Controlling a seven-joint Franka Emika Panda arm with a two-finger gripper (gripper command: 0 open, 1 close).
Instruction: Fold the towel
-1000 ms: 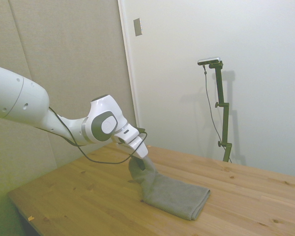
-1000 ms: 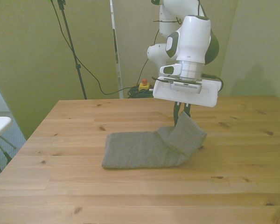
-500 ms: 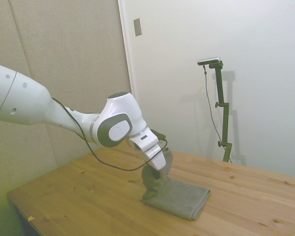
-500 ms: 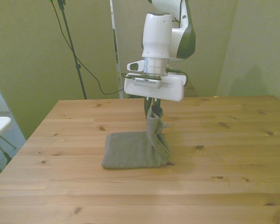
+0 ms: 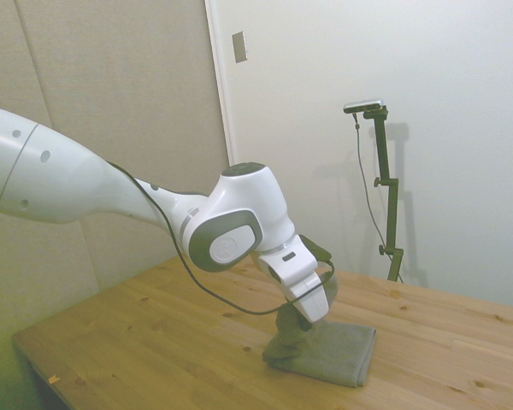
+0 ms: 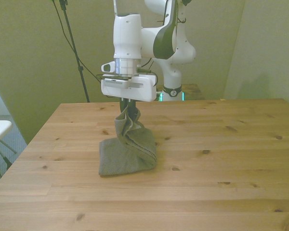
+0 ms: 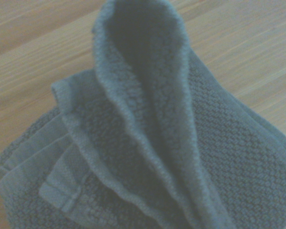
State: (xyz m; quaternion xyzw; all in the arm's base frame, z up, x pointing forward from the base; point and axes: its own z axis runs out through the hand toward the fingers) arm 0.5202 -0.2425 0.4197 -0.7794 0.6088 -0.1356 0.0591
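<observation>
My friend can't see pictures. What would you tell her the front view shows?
A white robot arm's gripper pinches one end of a grey-brown towel and holds it up, while the rest sits bunched on a wooden table. Plain walls stand behind.

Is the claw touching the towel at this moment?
Touching. In the front view the claw pinches the raised edge of the towel, which hangs straight down from it to the table.

One towel [image 6: 127,151], one pincer [image 6: 127,107], one wooden table [image 6: 221,159].
</observation>
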